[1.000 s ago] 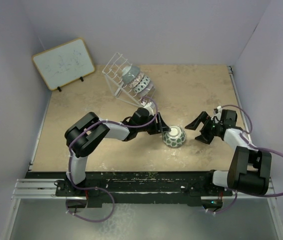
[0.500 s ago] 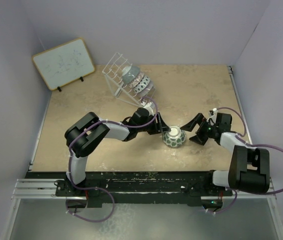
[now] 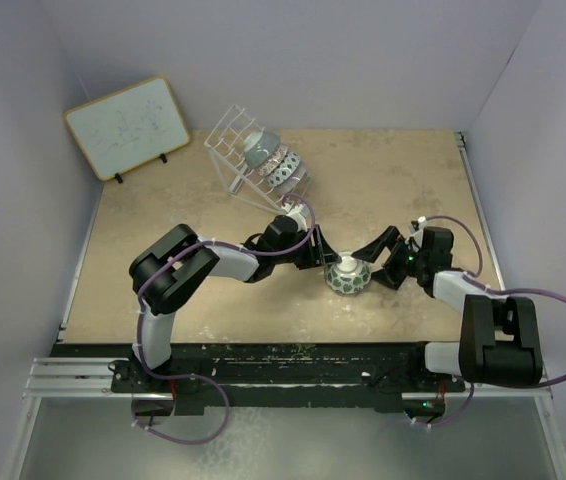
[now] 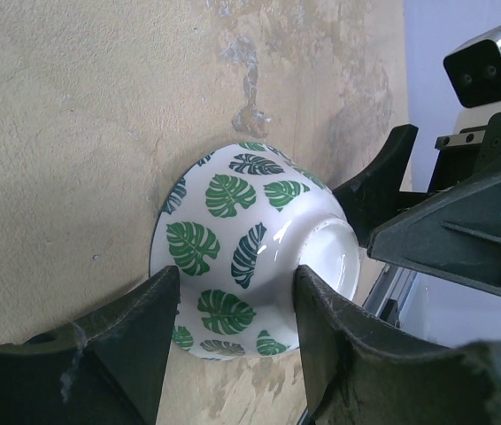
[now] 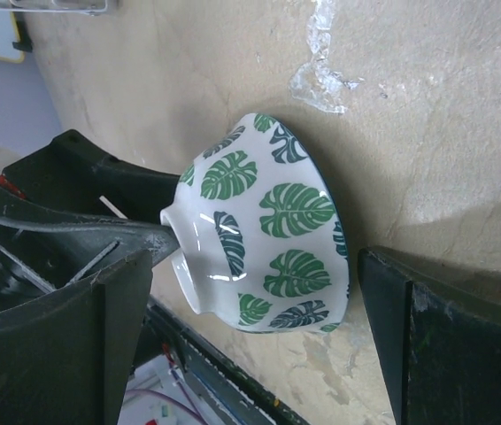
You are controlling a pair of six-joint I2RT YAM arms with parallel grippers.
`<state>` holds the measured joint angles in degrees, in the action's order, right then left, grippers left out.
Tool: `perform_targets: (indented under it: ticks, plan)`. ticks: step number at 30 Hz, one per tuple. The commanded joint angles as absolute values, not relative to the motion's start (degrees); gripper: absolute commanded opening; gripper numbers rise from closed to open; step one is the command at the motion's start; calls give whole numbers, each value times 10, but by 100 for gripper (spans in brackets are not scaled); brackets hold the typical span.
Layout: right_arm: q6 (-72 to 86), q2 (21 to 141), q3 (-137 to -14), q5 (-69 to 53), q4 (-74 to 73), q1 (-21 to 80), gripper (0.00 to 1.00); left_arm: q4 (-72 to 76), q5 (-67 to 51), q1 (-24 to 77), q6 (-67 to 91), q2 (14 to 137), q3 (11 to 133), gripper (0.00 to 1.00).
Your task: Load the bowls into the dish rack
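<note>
Right gripper [image 3: 373, 262] — fingers spread, flanking green-and-white bowl [image 5: 264, 239], upside down on table [image 3: 383, 180]; left gripper [image 3: 315, 258] closed on it. Glazed ceramic, judged stiff, slippery, breakable — grip across sloped sides.

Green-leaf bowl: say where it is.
The green-leaf bowl lies upside down on the table, centre-right in the top view, between the left gripper and right gripper.
</note>
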<state>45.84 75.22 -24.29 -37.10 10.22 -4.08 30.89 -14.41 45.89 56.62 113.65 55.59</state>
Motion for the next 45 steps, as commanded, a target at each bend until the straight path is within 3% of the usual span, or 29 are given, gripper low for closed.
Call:
perform_targets:
  ticks: [1, 12, 18, 22, 28, 38, 41, 45]
  plan:
    - [485, 756, -230, -410, 171, -40, 100, 247, -126, 452, 559, 1148, 534, 56]
    - [544, 739, -176, -476, 329, -37, 100, 243, -126, 452, 558, 1147, 538, 56]
    - [558, 666, -161, -475, 342, -37, 94, 236, -123, 452, 555, 1140, 539, 56]
    - [559, 648, -160, -474, 335, -37, 87, 231, -120, 451, 553, 1136, 541, 56]
    - [569, 677, -155, -478, 378, -32, 68, 226, -118, 451, 550, 1132, 540, 56]
    - [627, 747, -148, -451, 529, 7, 53, 216, -113, 452, 544, 1127, 542, 56]
    - [643, 763, -140, -448, 578, 9, 41, 212, -112, 452, 540, 1124, 542, 56]
    - [644, 768, -141, -444, 582, 11, 2, 208, -109, 452, 537, 1122, 541, 56]
